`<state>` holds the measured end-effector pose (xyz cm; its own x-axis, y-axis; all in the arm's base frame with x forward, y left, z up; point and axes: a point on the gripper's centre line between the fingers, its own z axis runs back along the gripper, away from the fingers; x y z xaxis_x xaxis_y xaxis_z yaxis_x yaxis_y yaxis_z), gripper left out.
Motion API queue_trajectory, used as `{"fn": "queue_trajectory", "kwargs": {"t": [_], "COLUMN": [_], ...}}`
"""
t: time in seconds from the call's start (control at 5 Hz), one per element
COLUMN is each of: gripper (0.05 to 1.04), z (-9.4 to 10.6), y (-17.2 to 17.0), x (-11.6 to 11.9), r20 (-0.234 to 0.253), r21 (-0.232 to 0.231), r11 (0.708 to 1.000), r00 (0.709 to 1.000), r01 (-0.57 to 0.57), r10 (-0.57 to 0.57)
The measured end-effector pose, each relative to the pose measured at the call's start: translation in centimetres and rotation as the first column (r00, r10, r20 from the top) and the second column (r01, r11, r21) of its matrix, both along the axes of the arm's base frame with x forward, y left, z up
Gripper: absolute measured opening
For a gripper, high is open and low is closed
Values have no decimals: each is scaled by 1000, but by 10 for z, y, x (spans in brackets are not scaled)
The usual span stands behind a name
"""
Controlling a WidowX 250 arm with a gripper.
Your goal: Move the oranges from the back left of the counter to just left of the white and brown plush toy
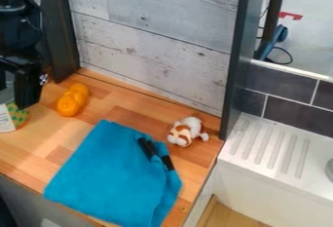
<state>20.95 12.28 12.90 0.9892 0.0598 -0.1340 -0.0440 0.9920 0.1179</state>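
Lying nearest, a soft turquoise cloth (114, 172), roughly folded with two short black strips near its right-hand corner, spreads over the front of a wooden desk (26, 148). Just past that corner, a small white-and-brown plush toy (184, 132) rests close to a dark upright post (234, 70). To the right of the post is a white ridged draining board (270, 148).

At the left edge, partly cut off, stands a can (7, 120) with a patterned paper label of white, green and orange. The black end effector (27, 89) hangs down right in front of its upper part. Whether it is apart, together or clamped on the can, I cannot tell.

The can looks stiff and upright, probably firm under a squeeze, and heavier than the cloth or toy if full. Its smooth, rounded side could slip or turn in an off-centre grip, so the surest hold would be squarely across its middle, on opposite sides, keeping it level.

A little beyond, an orange thing with rounded lobes (71, 99) lies near the foot of the pale, weathered board wall (149, 46).
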Motion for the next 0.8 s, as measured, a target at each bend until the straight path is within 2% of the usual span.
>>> {"fn": "queue_trajectory", "kwargs": {"t": [0.2, 0.4, 0.6, 0.8], "gripper": [1000, 1000, 1000, 1000], "z": [-5, -8, -20, -40], "y": [-1, 4, 14, 24], "x": [-1, 21, 49, 67], "r20": [-20, 10, 113, 166], "r21": [-12, -35, -89, -112], "r11": [1000, 999, 996, 992], "r00": [1000, 1000, 993, 983], "r01": [-3, -7, -24, -59], "r10": [2, 7, 34, 77]}}
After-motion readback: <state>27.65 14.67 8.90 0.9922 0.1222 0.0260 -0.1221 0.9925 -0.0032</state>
